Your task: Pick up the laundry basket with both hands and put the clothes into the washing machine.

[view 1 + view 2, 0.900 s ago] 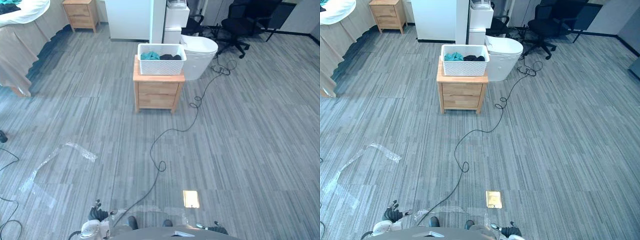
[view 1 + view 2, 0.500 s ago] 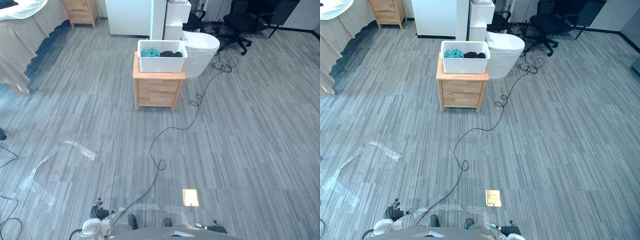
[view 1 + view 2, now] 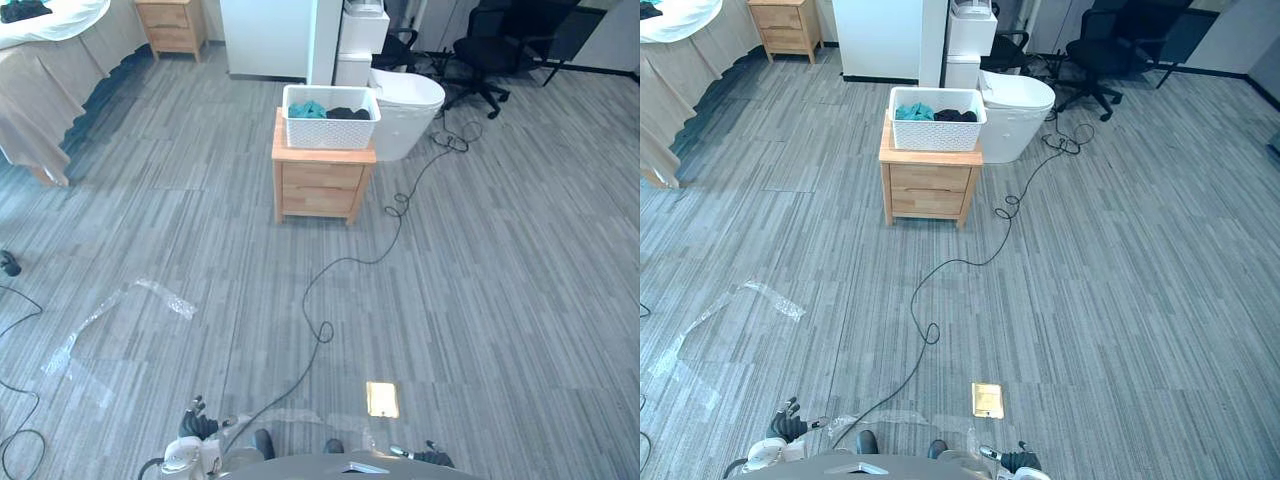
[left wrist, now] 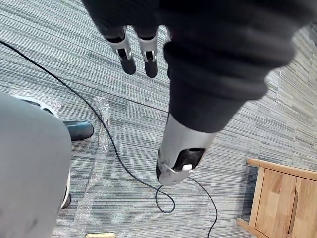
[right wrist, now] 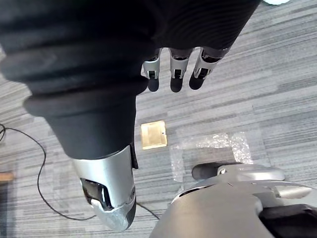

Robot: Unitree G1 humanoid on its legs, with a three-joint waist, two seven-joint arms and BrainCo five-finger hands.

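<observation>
- Down at 6 o'clock with left hand [image 4: 179, 146] and right hand [image 5: 107, 191]: slack, straight-fingered, empty.
- Far off at 12 o'clock: white perforated plastic laundry basket [image 3: 331, 127] on light wooden nightstand [image 3: 322, 186].
- Could tip, spilling clothes [image 3: 305, 109], if gripped unevenly.

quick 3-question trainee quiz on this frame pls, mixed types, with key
1. True or false: the laundry basket sits on top of the wooden nightstand.
2. The clothes in the basket are: A) teal and black, B) red and white, C) all yellow.
3. Fill in: the left robot hand and the right robot hand, fingers straight, hold ____.
Key: 1 true; 2 A; 3 nothing.
</observation>
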